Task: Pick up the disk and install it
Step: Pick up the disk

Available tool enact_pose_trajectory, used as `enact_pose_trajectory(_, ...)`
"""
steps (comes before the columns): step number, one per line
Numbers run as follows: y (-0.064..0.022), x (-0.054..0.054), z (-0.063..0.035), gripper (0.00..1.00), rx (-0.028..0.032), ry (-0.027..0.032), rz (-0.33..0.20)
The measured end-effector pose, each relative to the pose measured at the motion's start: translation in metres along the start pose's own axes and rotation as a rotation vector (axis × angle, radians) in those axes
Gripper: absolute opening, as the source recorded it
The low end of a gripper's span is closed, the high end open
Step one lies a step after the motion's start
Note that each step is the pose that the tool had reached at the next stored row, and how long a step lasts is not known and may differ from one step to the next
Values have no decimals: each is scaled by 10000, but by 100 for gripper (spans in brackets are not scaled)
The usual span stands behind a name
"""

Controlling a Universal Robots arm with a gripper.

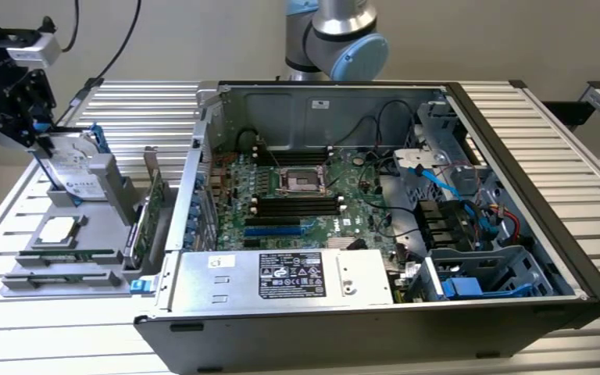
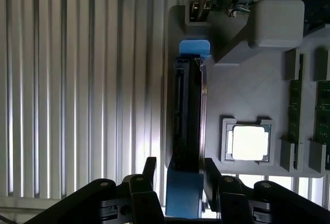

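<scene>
The disk [image 1: 76,168] is a silver drive with a white label in a blue carrier. It stands on edge in a grey holder [image 1: 112,187] at the exterior view's left. My gripper [image 1: 41,141] is at its upper outer end. In the wrist view the disk [image 2: 188,115] runs edge-on away from the camera, and its blue end sits between my fingers. My gripper [image 2: 180,168] is part open around that end, with one black finger on each side. The disk's lower edge still sits at the holder.
The grey parts tray [image 1: 13,280] also holds a square silver CPU chip [image 1: 55,230] [image 2: 250,142], memory sticks [image 1: 66,258] and upright green cards [image 1: 154,207]. The open computer case [image 1: 206,117] stands at the exterior view's right, with a blue-railed bay [image 1: 487,273] in its near corner.
</scene>
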State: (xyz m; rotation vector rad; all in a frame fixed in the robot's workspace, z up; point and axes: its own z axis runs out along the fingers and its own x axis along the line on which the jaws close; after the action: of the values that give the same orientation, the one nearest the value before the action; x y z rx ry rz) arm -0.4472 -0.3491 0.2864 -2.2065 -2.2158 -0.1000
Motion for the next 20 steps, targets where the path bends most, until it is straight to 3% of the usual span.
enact_pose_trajectory(7, 0, 0, 7, 48, -2, 78, 20)
enact_pose_trajectory(20, 0, -1, 20, 48, 30, 104, 303)
